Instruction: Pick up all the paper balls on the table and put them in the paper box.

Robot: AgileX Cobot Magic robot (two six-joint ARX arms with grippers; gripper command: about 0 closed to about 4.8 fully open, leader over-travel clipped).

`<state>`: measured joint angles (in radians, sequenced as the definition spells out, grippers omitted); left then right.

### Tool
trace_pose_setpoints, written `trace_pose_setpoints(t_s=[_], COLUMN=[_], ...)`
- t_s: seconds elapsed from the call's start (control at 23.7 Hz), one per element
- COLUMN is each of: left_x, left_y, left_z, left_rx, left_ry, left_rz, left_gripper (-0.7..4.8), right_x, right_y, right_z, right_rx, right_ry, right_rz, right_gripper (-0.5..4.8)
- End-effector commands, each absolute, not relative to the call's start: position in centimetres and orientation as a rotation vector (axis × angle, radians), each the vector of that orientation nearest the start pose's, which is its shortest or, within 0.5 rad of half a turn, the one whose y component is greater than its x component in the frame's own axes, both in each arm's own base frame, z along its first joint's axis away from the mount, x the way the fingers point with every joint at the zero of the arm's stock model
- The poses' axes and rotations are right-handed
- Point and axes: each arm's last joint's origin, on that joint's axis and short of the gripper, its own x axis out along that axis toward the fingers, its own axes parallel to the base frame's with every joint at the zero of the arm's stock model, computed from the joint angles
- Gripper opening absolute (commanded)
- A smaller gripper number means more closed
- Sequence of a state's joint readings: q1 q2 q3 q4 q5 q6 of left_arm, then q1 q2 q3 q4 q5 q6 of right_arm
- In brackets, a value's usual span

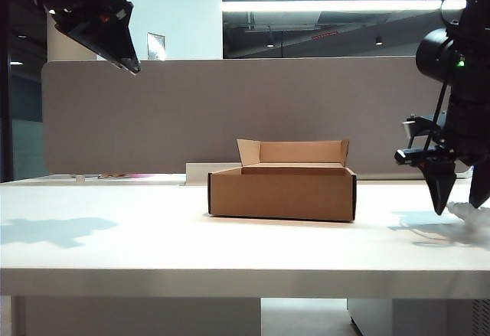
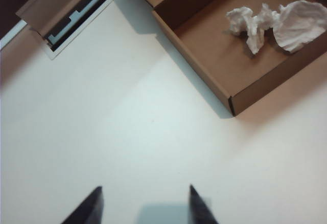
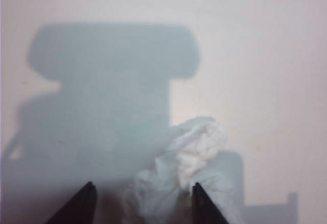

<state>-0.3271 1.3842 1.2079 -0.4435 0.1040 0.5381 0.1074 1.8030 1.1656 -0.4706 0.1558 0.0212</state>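
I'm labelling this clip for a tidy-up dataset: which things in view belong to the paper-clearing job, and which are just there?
Part of the job:
- paper ball on the table, between the right gripper fingers
- paper balls already in the paper box
- left gripper, open, raised above the table

Just there:
- grey divider panel
- open cable slot

Black throughout: angular left tool (image 1: pixel 115 37) up by the divider, right tool (image 1: pixel 458 187) with tapered pointed fingers, thin rods, tiny green light.

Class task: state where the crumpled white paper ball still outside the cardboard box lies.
The crumpled white paper ball lies on the white table at the exterior view's far right, between the right gripper's tips.
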Motion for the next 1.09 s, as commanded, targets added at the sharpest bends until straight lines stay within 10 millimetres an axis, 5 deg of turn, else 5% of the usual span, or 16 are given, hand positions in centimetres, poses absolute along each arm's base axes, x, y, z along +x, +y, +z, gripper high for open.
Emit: trace_pose_setpoints(t_s=[0.04,0.13,0.21,0.34,0.84,1.09], left_x=[28.4,28.4,28.4,28.5,28.5,28.5], left_y=[-10.0,-10.0,-10.0,-10.0,-10.0,-10.0], left_z=[32.7,32.7,32.7,32.8,32.8,32.7], left_rx=[0.575,0.575,0.575,0.575,0.575,0.575], left_ry=[0.47,0.467,0.466,0.458,0.454,0.458], left_rz=[-0.574,-0.573,-0.573,-0.571,-0.57,-0.571], left_gripper=[2.06,2.06,2.06,2.06,2.06,2.06], right_x=[35.6,35.7,35.7,35.8,37.1,38.2], right_y=[3.3,3.3,3.3,3.4,7.2,9.5], right_z=[17.4,17.2,17.3,17.5,23.6,24.6], right_rx=[-0.128,-0.127,-0.126,-0.125,-0.04,0.004], right_ry=[1.104,1.106,1.098,1.093,0.895,0.736], right_rz=[-0.06,-0.059,-0.06,-0.054,0.216,0.388], right_gripper=[2.49,1.85,0.56,-0.04,-0.04,-0.04])
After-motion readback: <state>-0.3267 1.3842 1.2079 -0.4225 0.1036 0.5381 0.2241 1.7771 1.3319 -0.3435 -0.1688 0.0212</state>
